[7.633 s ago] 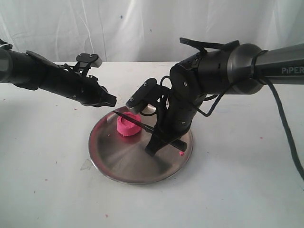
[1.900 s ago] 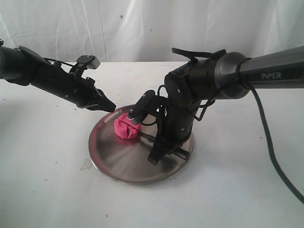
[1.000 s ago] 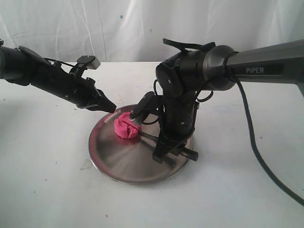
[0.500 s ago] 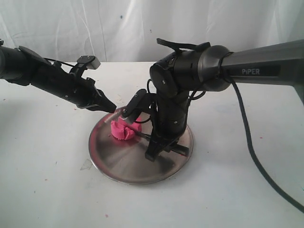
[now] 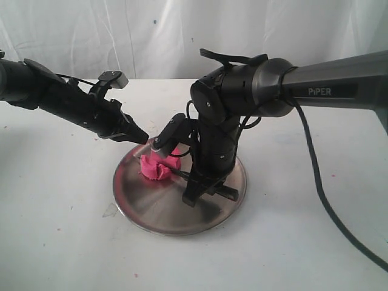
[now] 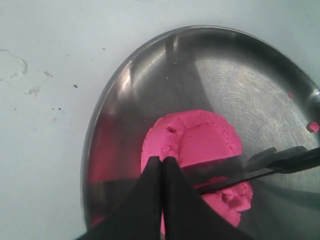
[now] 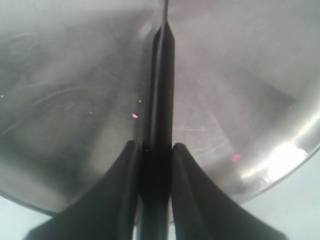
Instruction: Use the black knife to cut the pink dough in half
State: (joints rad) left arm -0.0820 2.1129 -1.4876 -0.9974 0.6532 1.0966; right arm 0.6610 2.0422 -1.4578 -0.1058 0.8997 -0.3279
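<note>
Left of the worktop [image 5: 60,230]: left hand [image 6: 161,161], fingers pressed together, gripping nothing, poised just above the edge of the pink dough [image 6: 197,142]. Centre: dough resting on the left part of the plate [image 5: 151,219], blade of the black knife [image 7: 159,75] down between its two split pieces. Right: right hand [image 7: 155,148] clamped on the knife handle, over the plate.

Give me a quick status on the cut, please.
Left tool shut, poised at the dough. Right tool shut on the knife, blade between the two pieces of dough on the plate. Only pink crumbs nearby.
</note>
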